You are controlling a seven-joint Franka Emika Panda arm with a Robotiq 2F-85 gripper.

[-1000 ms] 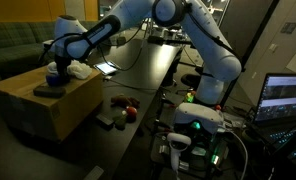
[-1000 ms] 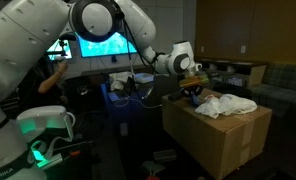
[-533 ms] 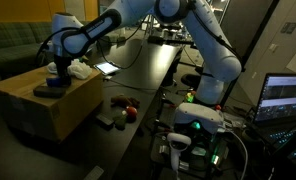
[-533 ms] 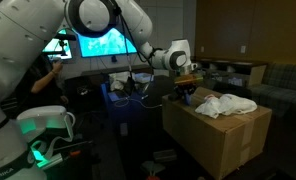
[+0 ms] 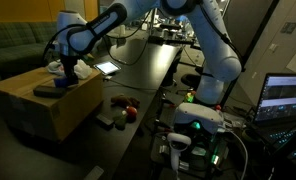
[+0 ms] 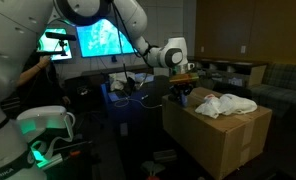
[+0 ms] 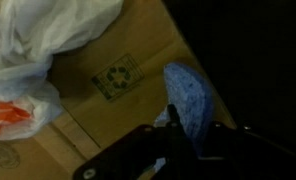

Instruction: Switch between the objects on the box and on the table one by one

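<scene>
A cardboard box (image 5: 50,112) stands beside a dark table (image 5: 138,85); it also shows in the other exterior view (image 6: 223,138). My gripper (image 5: 65,72) hangs over the box's top near its edge, and it shows in the other exterior view (image 6: 184,90) too. In the wrist view my gripper (image 7: 193,128) is shut on a blue cloth-like thing (image 7: 188,88), held just above the cardboard (image 7: 108,95). A white plastic bag (image 6: 226,104) lies on the box, also seen in the wrist view (image 7: 38,35). Red items (image 5: 121,101) lie on the table.
A flat dark object (image 5: 43,91) lies on the box top near its front. Small things (image 5: 131,113) sit on the table by the robot base (image 5: 193,125). A laptop (image 5: 285,100) stands to one side and monitors (image 6: 103,40) glow behind.
My gripper has risen a little from the box top with the blue thing in it, drifting toward the box's table-side edge. The white bag has not moved.
</scene>
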